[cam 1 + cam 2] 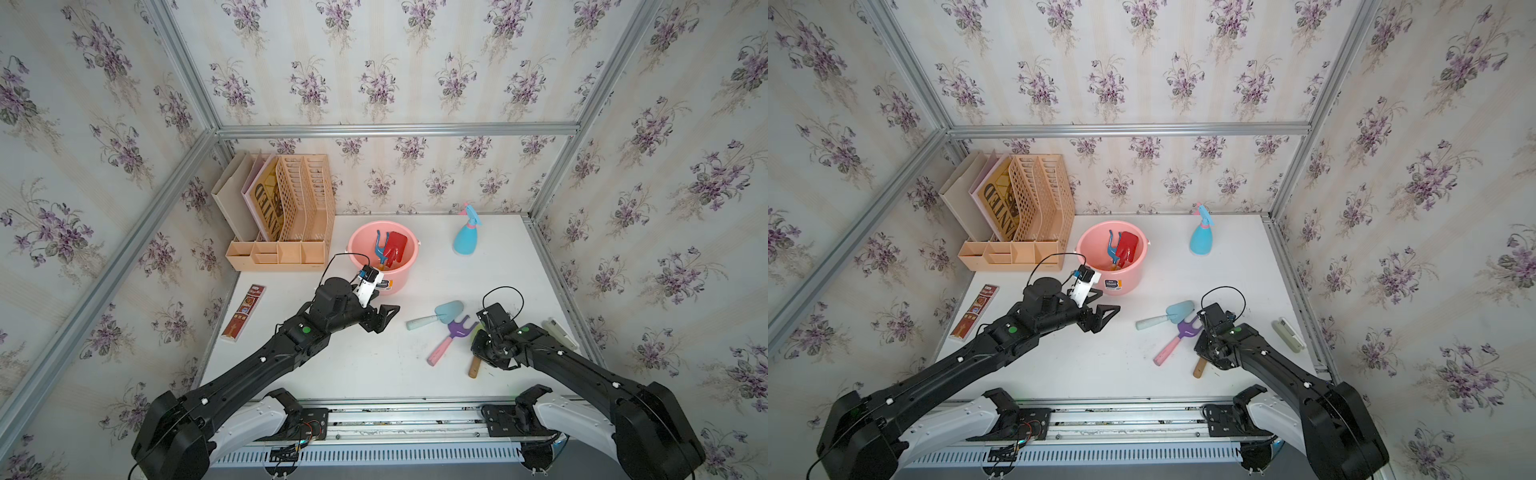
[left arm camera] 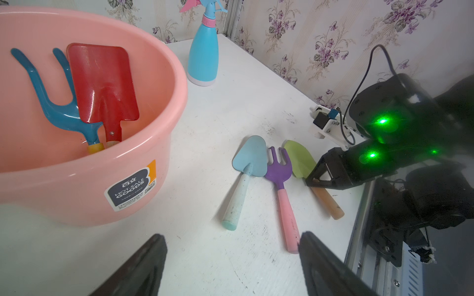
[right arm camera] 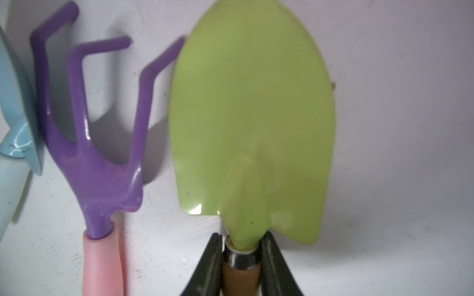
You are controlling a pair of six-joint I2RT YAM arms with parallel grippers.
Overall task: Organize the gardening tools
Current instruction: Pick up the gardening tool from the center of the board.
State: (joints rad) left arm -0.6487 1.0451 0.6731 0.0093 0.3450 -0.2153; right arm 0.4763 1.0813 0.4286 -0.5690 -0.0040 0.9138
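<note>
The right gripper (image 3: 241, 242) clamps the green trowel (image 3: 251, 115) by its collar, probably for the pink bucket (image 1: 405, 274); the left gripper (image 2: 232, 234) gapes empty.

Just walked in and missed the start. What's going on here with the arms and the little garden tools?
The right gripper is shut on the green trowel where handle meets blade, with the trowel lying on the table. The left gripper is open and empty, beside the bucket. The blue fork and red trowel are in the bucket. The light-blue trowel and purple fork lie next to the green one, and the spray bottle stands at the far edge.
</note>
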